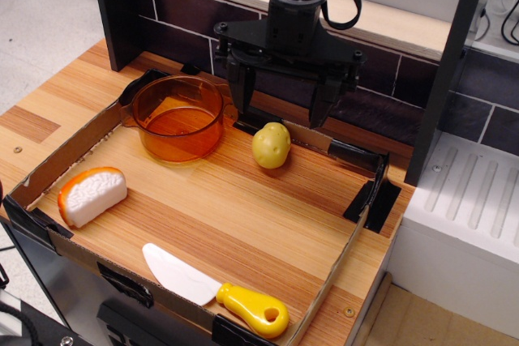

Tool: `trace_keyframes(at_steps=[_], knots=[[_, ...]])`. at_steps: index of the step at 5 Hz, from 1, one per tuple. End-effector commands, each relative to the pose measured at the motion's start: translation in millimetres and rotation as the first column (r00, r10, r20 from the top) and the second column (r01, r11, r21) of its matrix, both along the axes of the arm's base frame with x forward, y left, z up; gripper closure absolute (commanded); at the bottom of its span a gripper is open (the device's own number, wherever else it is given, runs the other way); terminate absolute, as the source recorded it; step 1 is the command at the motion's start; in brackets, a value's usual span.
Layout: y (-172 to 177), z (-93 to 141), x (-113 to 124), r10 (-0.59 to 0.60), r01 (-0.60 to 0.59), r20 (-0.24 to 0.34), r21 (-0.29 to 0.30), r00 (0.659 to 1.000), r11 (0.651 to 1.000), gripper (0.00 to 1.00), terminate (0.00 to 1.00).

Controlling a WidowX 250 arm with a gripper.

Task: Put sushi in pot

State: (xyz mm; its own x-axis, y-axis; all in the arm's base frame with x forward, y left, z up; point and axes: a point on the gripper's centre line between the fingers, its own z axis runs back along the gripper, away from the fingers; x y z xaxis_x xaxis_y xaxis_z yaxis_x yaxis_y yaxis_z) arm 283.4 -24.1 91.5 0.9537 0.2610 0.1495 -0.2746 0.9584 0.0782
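The sushi (92,194) is a white bumpy wedge with an orange band on its curved back. It lies on the wooden board at the near left. The pot (178,117) is round, translucent orange, with small orange handles at its sides. It stands upright at the back left and looks empty. My gripper (278,107) hangs at the back centre, fingers pointing down and spread open, empty. It is just right of the pot and above the potato, far from the sushi.
A yellow-green potato (271,145) sits under the gripper. A toy knife (215,289) with white blade and yellow handle lies at the front. A low cardboard rim (340,261) borders the board. A dark tiled wall (178,18) stands behind, a white rack (466,200) at the right.
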Motion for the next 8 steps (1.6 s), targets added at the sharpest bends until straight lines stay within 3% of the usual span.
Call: trace_keyframes(at_steps=[1,2,3,4,6,7,8], knots=[[0.0,0.0,0.0,0.000,0.000,0.000,0.000,1.000,1.000,0.00,0.00],[24.3,19.8,-9.8,-0.091,0.091,0.003,-0.056,0.996,0.994,0.00,0.00],[47.4,43.6,-19.1,-0.113,0.116,0.044,-0.072,0.993,0.991,0.00,0.00],[76.8,56.3,-32.9,-0.215,0.215,0.006,-0.069,0.977,0.974,0.00,0.00],[128.9,6.7,-59.0,-0.527,0.534,-0.117,0.044,0.842,0.844,0.00,0.00],[146.7,-14.6,-63.5,-0.559,0.570,-0.130,0.079,0.819,0.818,0.00,0.00],[149.4,-36.2,-64.8,-0.587,0.605,-0.187,0.060,0.788,0.794,0.00,0.00]])
